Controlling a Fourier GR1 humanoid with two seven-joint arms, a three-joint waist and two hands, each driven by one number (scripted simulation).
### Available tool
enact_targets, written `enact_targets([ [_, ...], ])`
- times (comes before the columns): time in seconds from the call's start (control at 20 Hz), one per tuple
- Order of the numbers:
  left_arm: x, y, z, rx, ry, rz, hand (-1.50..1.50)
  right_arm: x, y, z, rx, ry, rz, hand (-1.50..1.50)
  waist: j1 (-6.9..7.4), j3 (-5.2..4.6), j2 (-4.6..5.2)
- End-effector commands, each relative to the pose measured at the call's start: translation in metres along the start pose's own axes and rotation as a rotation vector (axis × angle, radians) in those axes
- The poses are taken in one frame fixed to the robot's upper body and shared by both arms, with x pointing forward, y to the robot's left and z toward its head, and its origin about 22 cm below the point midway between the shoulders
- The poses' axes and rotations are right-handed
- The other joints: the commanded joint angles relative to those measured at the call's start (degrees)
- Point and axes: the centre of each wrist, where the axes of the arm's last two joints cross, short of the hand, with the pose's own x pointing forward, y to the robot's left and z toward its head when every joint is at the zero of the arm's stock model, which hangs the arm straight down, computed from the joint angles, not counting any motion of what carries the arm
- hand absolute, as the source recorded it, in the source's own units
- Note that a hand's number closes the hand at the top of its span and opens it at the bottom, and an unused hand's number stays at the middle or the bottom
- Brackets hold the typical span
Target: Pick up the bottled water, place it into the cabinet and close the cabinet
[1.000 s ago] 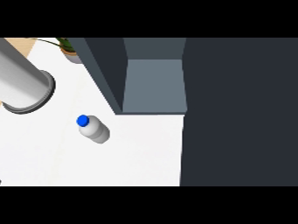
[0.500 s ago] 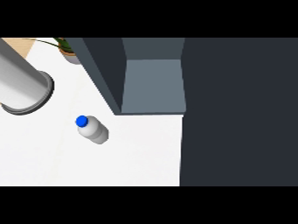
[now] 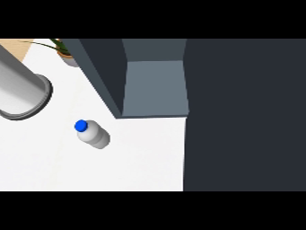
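— White counter (image 3: 135, 166) is all around. What's on the left?
— A big grey cylinder (image 3: 13, 92), then a potted plant (image 3: 63, 50) at the back.
— Where's the water?
— The bottled water (image 3: 92, 134) with its blue cap stands alone, near the open cabinet (image 3: 155, 85).
— Any fingers?
— No hands show, so I cannot tell.

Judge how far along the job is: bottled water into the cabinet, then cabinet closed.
Done: nothing visible yet. The bottled water stands on the white counter, blue cap up, untouched. In hand: nothing; neither hand is in view. Left: grasp the bottle, place it in the open cabinet just behind it, then close the cabinet.
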Motion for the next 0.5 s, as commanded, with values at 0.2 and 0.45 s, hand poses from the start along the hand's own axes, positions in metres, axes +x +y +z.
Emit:
enact_targets([
  [0.2, -0.025, 0.026, -0.009, 0.065, 0.081, -0.07, -1.5, 0.037, 0.009, 0.014, 0.054, -0.071, -0.102, -1.5, -0.23, -0.05, 0.19],
  [0.45, -0.045, 0.051, -0.019, 0.098, 0.127, -0.091, -1.5, 0.04, 0.006, 0.022, 0.065, -0.103, -0.09, -1.5, -1.46, -0.1, 0.21],
])
